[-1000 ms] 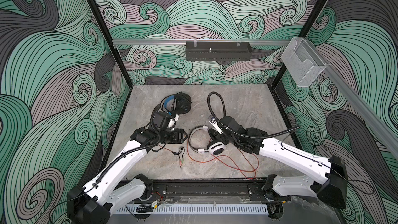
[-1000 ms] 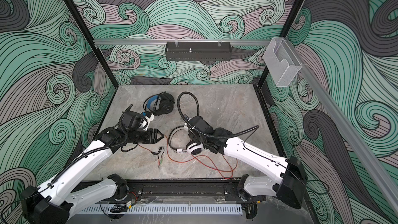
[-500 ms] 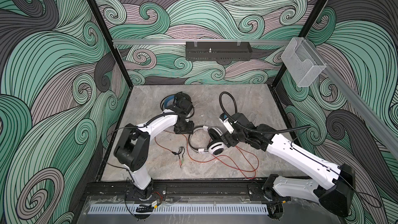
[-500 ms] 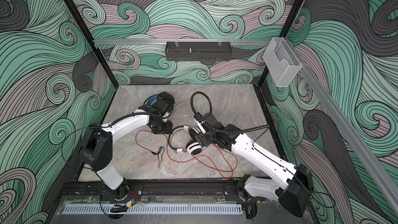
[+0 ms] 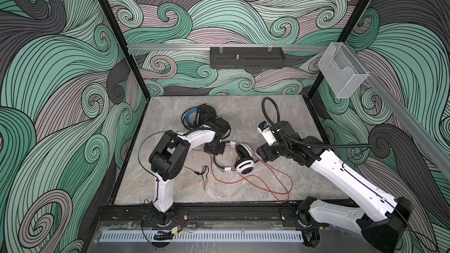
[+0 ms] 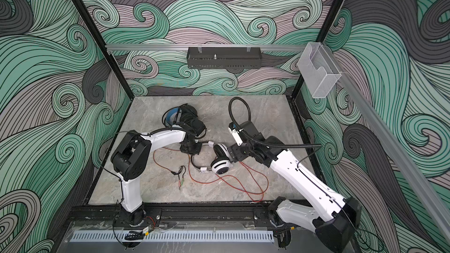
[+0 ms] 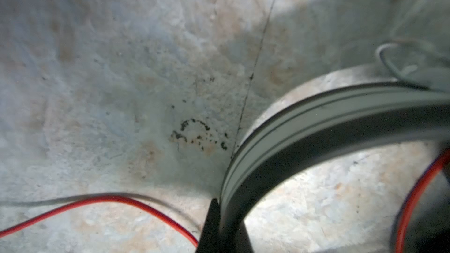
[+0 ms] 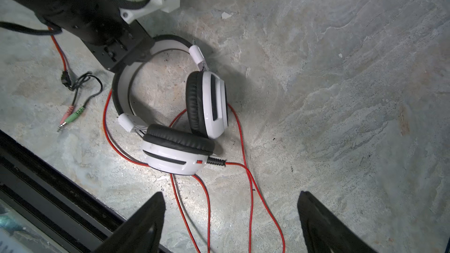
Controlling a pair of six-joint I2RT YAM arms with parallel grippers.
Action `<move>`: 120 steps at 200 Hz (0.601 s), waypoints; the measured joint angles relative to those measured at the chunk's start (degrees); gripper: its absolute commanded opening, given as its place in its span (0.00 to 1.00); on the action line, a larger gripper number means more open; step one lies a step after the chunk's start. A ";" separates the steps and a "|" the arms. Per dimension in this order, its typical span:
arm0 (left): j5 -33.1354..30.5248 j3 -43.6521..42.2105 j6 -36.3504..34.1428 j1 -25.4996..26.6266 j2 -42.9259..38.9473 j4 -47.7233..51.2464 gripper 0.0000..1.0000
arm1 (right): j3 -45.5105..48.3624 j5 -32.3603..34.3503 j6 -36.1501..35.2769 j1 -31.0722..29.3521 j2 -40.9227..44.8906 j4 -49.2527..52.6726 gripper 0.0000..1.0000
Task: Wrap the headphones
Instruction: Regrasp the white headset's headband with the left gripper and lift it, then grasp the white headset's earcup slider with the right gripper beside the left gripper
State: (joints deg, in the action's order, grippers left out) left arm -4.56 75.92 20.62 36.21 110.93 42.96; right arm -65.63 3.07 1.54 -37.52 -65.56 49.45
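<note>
The white headphones (image 5: pixel 244 166) (image 6: pixel 221 165) (image 8: pixel 207 108) with black cushions lie mid-table, earcups together. My left gripper (image 5: pixel 214 148) (image 6: pixel 191 148) (image 7: pixel 220 225) is shut on their headband (image 7: pixel 292 130). Their red cable (image 5: pixel 267 183) (image 6: pixel 243 181) (image 8: pixel 250 191) loops loose toward the front right and ends in pink and green plugs (image 5: pixel 204 178) (image 8: pixel 70 115). Just right of the earcups my right gripper (image 5: pixel 264 154) (image 6: pixel 237 154) (image 8: pixel 230 194) hangs open over the cable, holding nothing. The black headphones (image 5: pixel 199 118) (image 6: pixel 180 115) with blue lining sit behind the left arm.
A black tray (image 5: pixel 246 60) hangs on the back wall and a silver wire-mesh box (image 5: pixel 341 74) on the right rail. The black front rail (image 5: pixel 219 212) carries both arm bases. Patterned walls close in three sides.
My left gripper swung right from beside the black headphones to the white headband and shut on it. My right gripper drew back to the right of the white earcups and opened wider.
</note>
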 measured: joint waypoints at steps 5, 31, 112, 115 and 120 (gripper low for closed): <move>-0.81 -0.11 -0.81 0.37 -0.55 -0.70 0.00 | -1.05 -0.63 0.00 0.48 -0.26 0.37 0.86; -5.57 -4.74 -6.32 2.27 -8.59 -7.41 0.00 | -6.54 -5.51 0.00 3.45 -1.99 1.97 0.87; -1.66 -10.21 -23.28 3.69 -33.51 -22.67 0.00 | -20.90 -26.08 -0.15 7.02 -9.07 4.98 0.95; -0.87 -10.14 -23.80 3.69 -33.73 -22.86 0.00 | -21.05 -26.56 -0.28 7.02 -9.27 4.98 0.95; 0.11 -10.05 -24.24 3.69 -34.05 -23.08 0.00 | -21.16 -27.28 -0.50 7.02 -9.46 4.96 0.95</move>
State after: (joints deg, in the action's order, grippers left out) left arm -4.45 65.87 -3.62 39.90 76.88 19.88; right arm -86.78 -24.21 1.04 -30.50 -75.02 54.41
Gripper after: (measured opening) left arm 0.060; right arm 0.949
